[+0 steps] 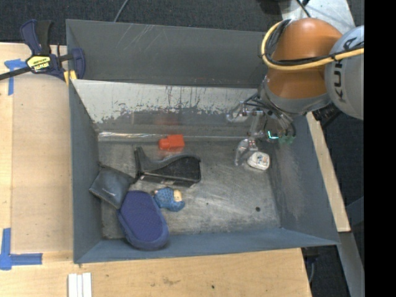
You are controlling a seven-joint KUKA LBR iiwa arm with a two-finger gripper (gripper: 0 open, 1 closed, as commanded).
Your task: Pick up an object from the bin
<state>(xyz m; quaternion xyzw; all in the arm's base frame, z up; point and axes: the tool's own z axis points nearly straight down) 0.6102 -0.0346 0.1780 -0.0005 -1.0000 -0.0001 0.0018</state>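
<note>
The gripper is just beside a small white round thing near the grey metal bin's right wall. I can't tell if it's open.

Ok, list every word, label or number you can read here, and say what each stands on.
"KU": on the arm's grey link, the rest of the word cut off.
On the white round thing in the bin: a marking too small to read.

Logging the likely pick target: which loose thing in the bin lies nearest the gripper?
The small white round thing on the right of the bin, right beside the gripper; the orange block, black tool and blue oval pad lie further left.
</note>
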